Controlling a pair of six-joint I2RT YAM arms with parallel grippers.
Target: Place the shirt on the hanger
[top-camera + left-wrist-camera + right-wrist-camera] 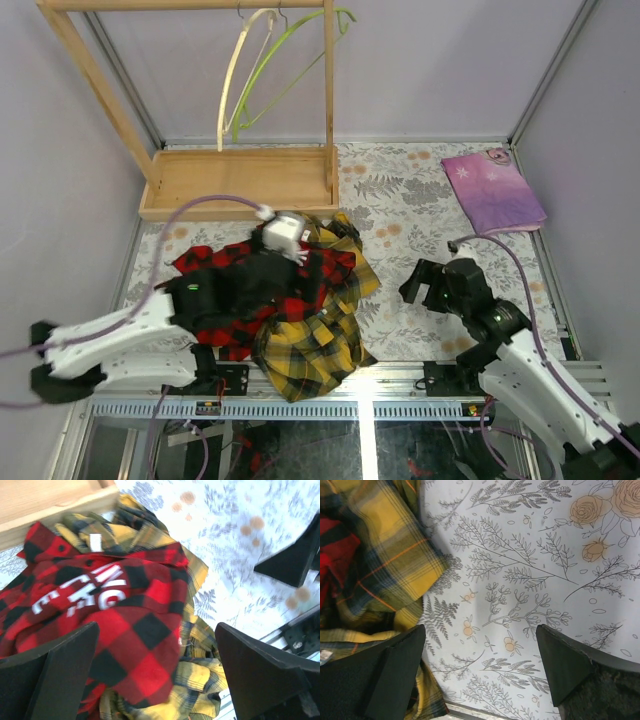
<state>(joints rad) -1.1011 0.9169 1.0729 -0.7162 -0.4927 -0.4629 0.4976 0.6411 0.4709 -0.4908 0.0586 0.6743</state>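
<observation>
Shirt (pixel 125 625) crumpled on floral table cover (pixel 400 210), tangled with yellow plaid shirt (pixel 310 345), white lettering showing. Left gripper (pixel 157 650) above it, jaws spread, nothing held. Right gripper (pixel 480 665) spread wide over bare cover beside the yellow plaid. Hanger (pixel 228 90) hangs on wooden rack (pixel 240 180), next to lime-green hanger (pixel 265 70).

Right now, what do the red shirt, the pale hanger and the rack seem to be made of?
The red shirt: soft woven cloth, likely flannel; matte, creased checks. The pale hanger: thin, smooth cream curve; wood or plastic, cannot tell. The rack: bare light wood; grain shows on its base.
</observation>
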